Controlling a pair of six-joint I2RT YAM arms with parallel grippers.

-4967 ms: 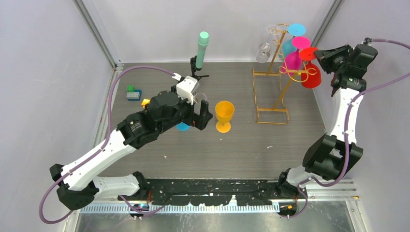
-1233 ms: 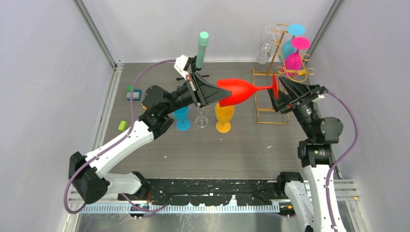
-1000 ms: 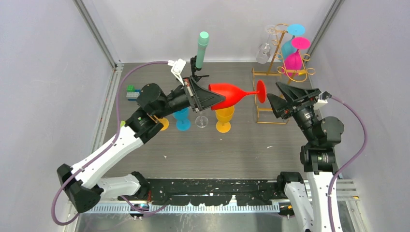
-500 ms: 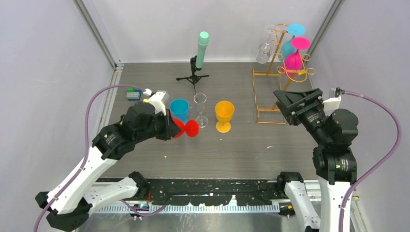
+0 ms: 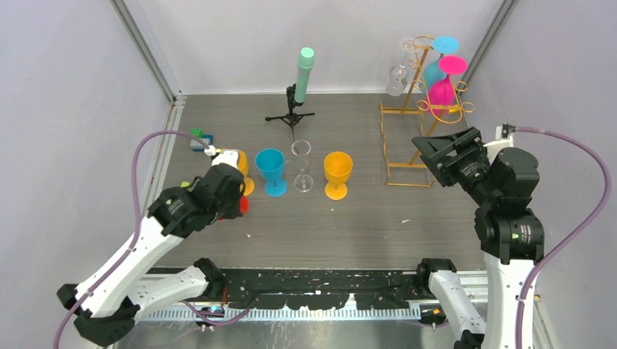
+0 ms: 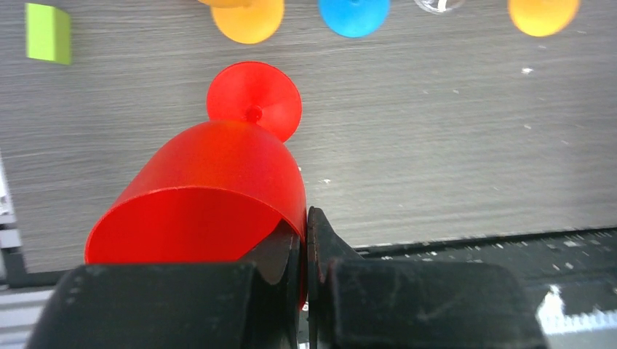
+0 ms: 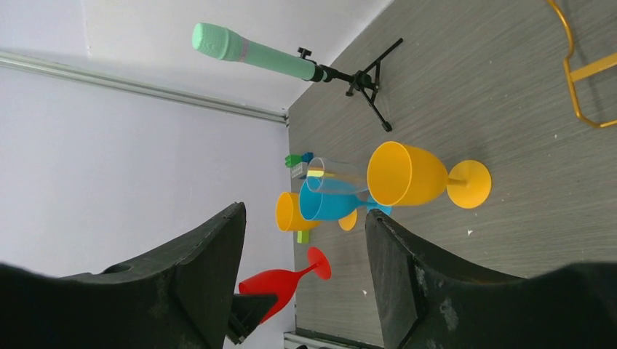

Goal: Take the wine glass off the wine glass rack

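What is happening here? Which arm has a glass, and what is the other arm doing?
The left gripper is shut on the bowl rim of the red wine glass. It holds the glass tilted, low over the table, close to an orange glass standing there. The right gripper hangs open and empty near the gold rack, where a clear glass, a blue glass and a pink glass hang.

Rack (image 5: 411,183): one. Glasses hanging on it: three — clear glass (image 5: 396,75), blue glass (image 5: 434,71), pink glass (image 5: 441,92). Glasses off rack: five — right orange goblet (image 5: 337,169), left orange goblet (image 6: 251,16), blue goblet (image 5: 270,166), clear flute (image 5: 301,154), red glass (image 6: 211,189). Tripod stand (image 5: 292,110): one. Small blocks: five — green block (image 5: 196,132), blue block (image 5: 203,141), grey block, yellow block, lime block (image 6: 49,33).
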